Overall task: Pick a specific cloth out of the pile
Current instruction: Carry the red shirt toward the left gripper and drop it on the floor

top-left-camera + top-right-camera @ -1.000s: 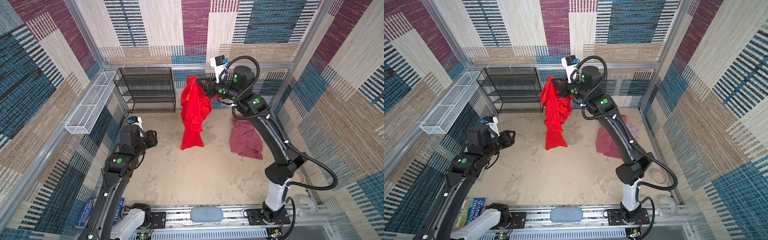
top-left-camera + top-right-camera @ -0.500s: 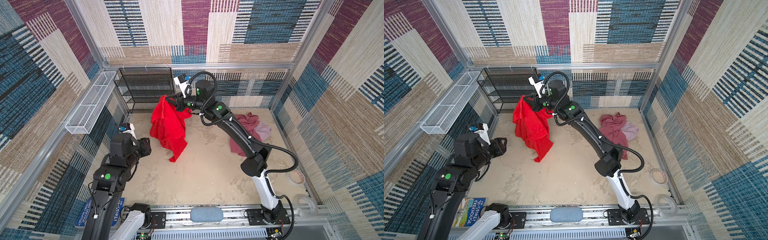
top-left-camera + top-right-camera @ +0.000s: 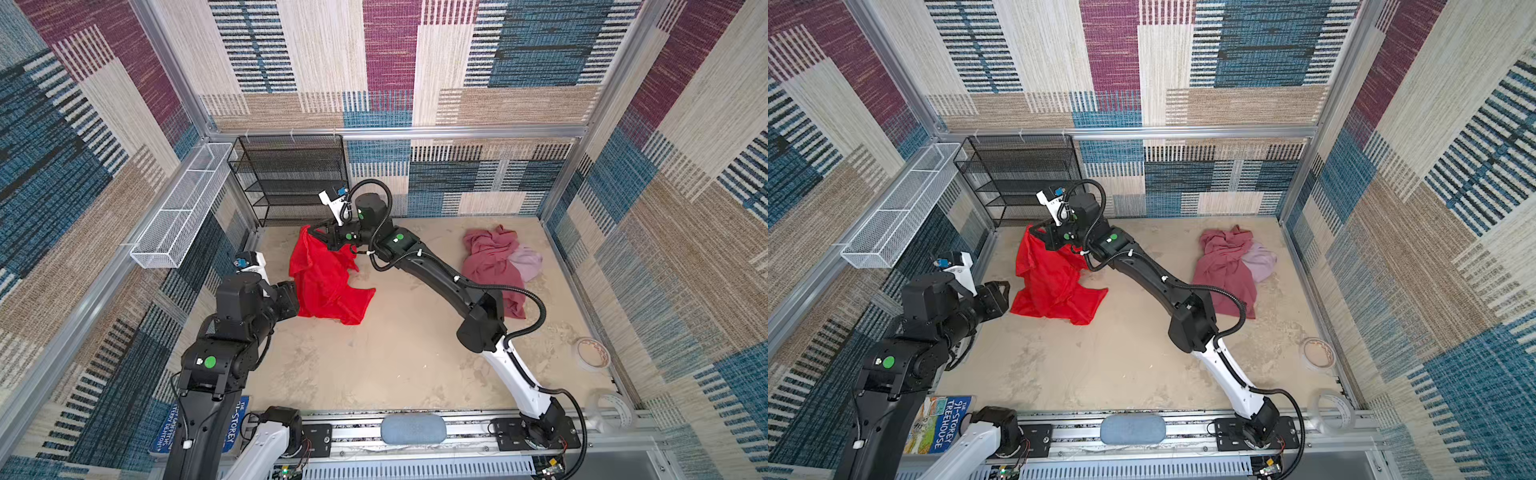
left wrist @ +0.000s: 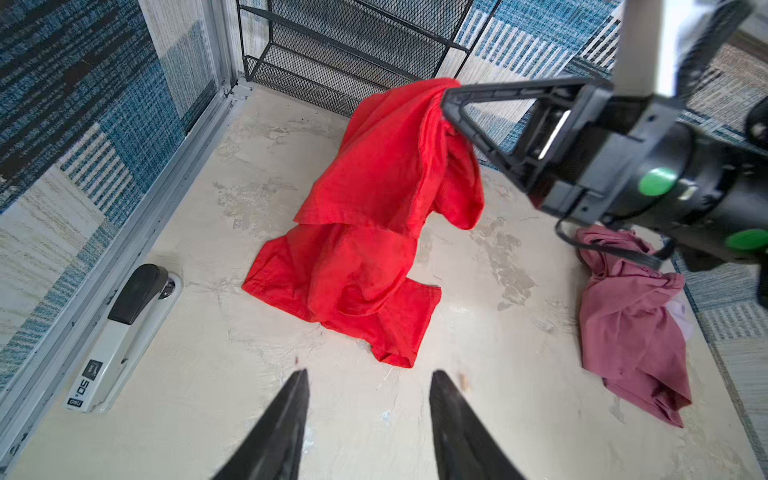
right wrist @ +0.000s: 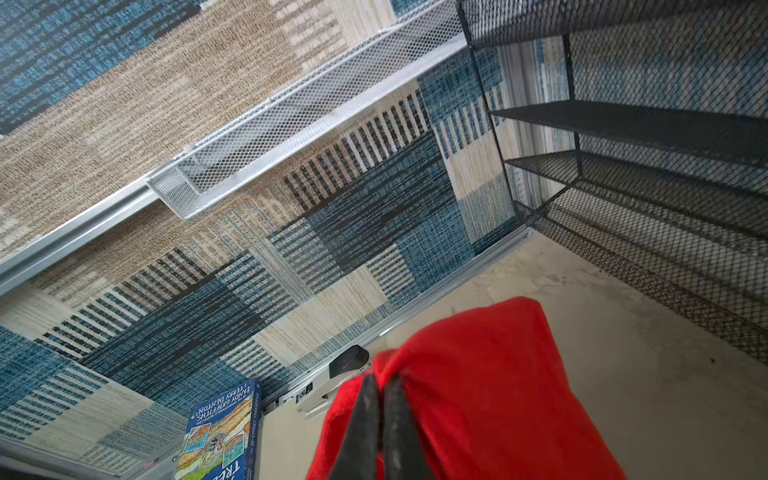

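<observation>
The bright red cloth (image 3: 328,282) is at the left of the floor, its top corner held up and its lower half crumpled on the floor. My right gripper (image 3: 312,232) reaches across the middle and is shut on that top corner; in the right wrist view the closed fingers (image 5: 365,415) pinch red cloth (image 5: 478,395). My left gripper (image 3: 1000,295) hovers just left of the cloth's lower edge, open and empty; in the left wrist view the cloth (image 4: 365,216) lies ahead of this gripper (image 4: 368,374). The pile (image 3: 490,266), dusty rose with a lilac piece (image 3: 525,262), lies at the back right.
A black mesh shelf (image 3: 291,178) stands in the back left corner, just behind the lifted cloth. A white wire basket (image 3: 178,216) hangs on the left wall. A stapler (image 4: 120,332) lies by the left wall, a book (image 3: 942,424) at the front left, and tape rolls (image 3: 592,353) at the right.
My right arm has swung the red cloth left and down from above the middle, so its lower part now rests on the floor. My left arm has shifted slightly towards the front.
</observation>
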Controlling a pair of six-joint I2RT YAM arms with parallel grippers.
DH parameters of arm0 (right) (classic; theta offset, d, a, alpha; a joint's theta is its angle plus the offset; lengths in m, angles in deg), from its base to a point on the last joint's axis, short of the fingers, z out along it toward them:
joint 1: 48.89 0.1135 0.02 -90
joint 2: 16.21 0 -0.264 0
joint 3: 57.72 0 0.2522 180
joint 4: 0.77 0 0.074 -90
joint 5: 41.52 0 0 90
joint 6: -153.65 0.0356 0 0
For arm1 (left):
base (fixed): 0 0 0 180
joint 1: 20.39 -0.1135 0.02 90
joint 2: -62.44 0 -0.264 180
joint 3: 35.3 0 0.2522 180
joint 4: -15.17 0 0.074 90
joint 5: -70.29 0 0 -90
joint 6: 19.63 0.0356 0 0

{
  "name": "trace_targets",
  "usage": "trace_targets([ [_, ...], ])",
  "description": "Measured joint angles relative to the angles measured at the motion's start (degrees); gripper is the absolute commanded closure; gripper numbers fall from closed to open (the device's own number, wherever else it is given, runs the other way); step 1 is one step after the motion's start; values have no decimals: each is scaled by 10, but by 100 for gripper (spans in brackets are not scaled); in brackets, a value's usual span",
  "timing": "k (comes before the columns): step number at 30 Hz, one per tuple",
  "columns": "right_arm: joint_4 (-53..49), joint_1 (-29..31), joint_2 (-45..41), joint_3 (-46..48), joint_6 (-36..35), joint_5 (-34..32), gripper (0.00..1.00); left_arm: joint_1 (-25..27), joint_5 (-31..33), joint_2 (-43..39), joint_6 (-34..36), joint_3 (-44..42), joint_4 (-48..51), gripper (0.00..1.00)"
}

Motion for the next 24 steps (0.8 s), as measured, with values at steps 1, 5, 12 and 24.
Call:
trace_targets([
  [1, 4, 2, 8, -1, 2, 0, 95, 0, 0, 0, 0, 0, 1, 49],
  [5, 14, 11, 36, -1, 12, 0, 64, 0, 0, 0, 0, 0, 3, 49],
  [12, 16, 14, 28, 24, 7, -18, 45, 0, -2, 6, 0, -14, -1, 49],
  [24, 138, -13, -272, 487, -12, -103, 43, 0, -63, 61, -18, -81, -73, 50],
])
